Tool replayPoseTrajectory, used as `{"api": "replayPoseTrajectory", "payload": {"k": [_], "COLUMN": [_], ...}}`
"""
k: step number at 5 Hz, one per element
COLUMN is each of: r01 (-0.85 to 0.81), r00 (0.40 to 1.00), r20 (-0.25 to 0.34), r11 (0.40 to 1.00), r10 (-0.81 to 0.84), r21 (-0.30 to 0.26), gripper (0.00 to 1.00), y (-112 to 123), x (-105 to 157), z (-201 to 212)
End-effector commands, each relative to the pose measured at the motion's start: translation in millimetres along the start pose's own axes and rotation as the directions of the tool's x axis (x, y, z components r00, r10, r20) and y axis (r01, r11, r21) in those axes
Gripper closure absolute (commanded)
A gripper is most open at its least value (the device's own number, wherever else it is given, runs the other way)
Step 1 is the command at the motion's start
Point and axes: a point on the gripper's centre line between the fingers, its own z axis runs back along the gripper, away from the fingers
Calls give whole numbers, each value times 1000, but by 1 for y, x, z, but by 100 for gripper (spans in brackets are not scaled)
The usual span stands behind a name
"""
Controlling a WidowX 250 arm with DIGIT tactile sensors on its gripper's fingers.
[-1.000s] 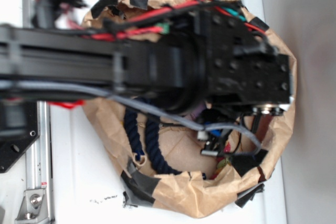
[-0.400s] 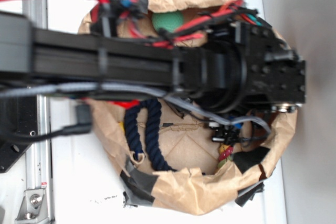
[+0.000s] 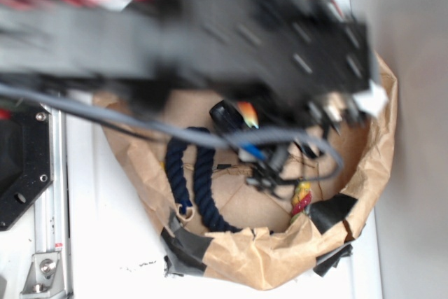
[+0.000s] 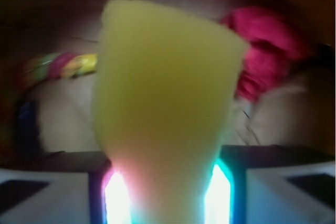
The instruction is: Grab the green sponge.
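Observation:
The green sponge is in plain sight in the wrist view; the blurred black arm [image 3: 231,33] covers the far side of the bag. In the wrist view my gripper [image 4: 165,195] is shut on the green wedge-shaped sponge [image 4: 165,93]. Its narrow end is squeezed between the two glowing pads [image 4: 118,195] and its wide end reaches away beyond the fingertips. In the exterior view a black tip with a rainbow glow [image 3: 238,114] shows below the arm, over the bag's floor.
A brown paper bag [image 3: 280,267] with black tape patches on its rim holds everything. Inside lie a navy rope [image 3: 199,180] and a small multicoloured toy [image 3: 301,199]. The wrist view also shows a pink cloth [image 4: 268,56] and a striped coloured piece [image 4: 63,65].
The arm has swung toward the top of the exterior view and is motion-blurred. Another green thing, visible at the bag's far edge 0.4 s ago, is now covered by it.

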Motion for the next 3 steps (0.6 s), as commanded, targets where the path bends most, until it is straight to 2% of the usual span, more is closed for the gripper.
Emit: {"api": "replayPoseTrajectory", "payload": {"k": [1, 2, 3], "r01": [-259, -317, -320], "r00": [964, 948, 947], "r20": [-14, 26, 18], "r11": [954, 945, 944], "r10": [264, 316, 319], "r21": [154, 85, 83], "gripper": [100, 100, 100], "y": [-3, 1, 0], "x": [-17, -18, -16], "z": [62, 68, 64]}}
